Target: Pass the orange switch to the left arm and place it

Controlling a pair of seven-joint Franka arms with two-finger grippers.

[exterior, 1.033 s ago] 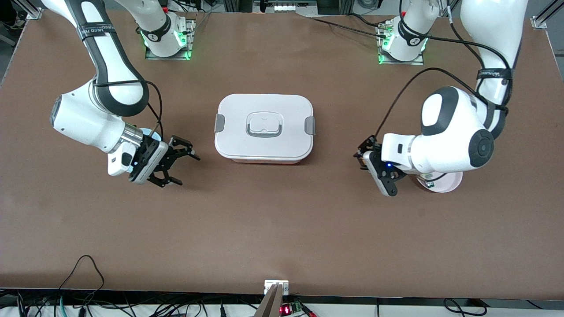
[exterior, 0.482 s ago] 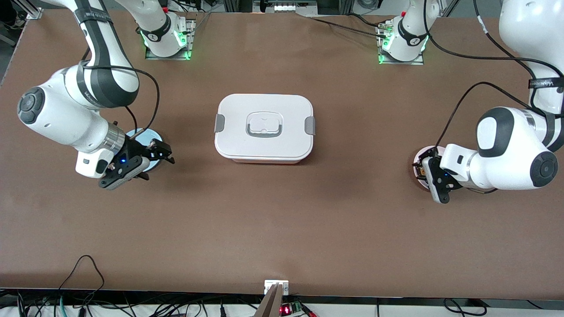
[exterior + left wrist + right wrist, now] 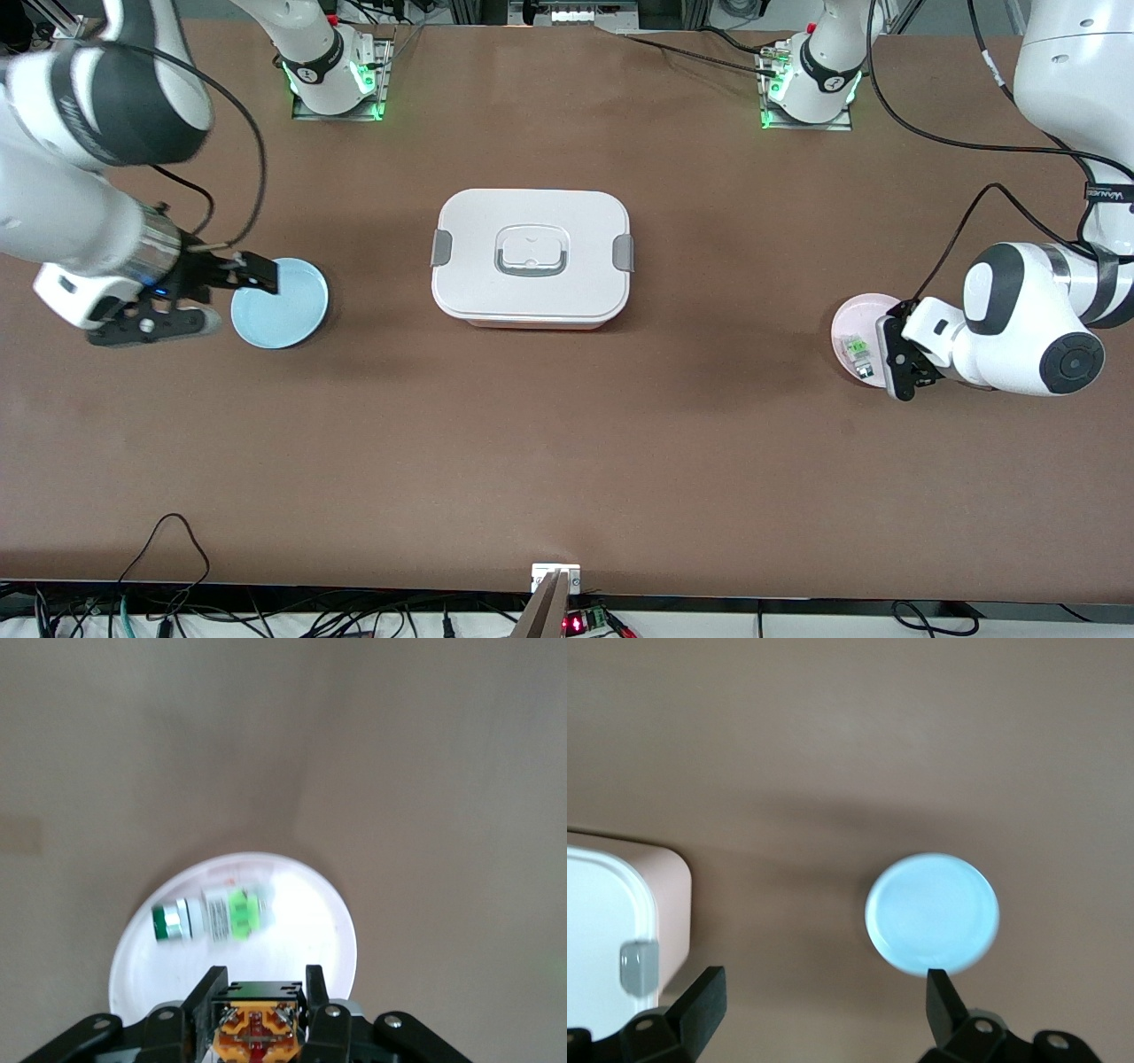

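My left gripper (image 3: 262, 985) is shut on the orange switch (image 3: 257, 1029), whose orange and black body sits between the fingers. In the front view the left gripper (image 3: 889, 358) hangs over the edge of the pink plate (image 3: 849, 317) at the left arm's end of the table; the switch itself is hidden there. My right gripper (image 3: 824, 997) is open and empty. In the front view it (image 3: 226, 294) is over the edge of the blue plate (image 3: 288, 306) at the right arm's end. The white box (image 3: 530, 257) stands between the two plates, apart from both grippers.
A small clear part with green marks (image 3: 213, 917) lies on the pink plate (image 3: 310, 904), also seen in the front view (image 3: 858, 347). The blue plate (image 3: 932, 914) holds nothing. A corner of the box with its grey latch (image 3: 638, 967) shows in the right wrist view.
Both arms have swung outward, away from the box. The left gripper moved from beside the box to over the pink plate. The right gripper moved to the blue plate's outer edge.
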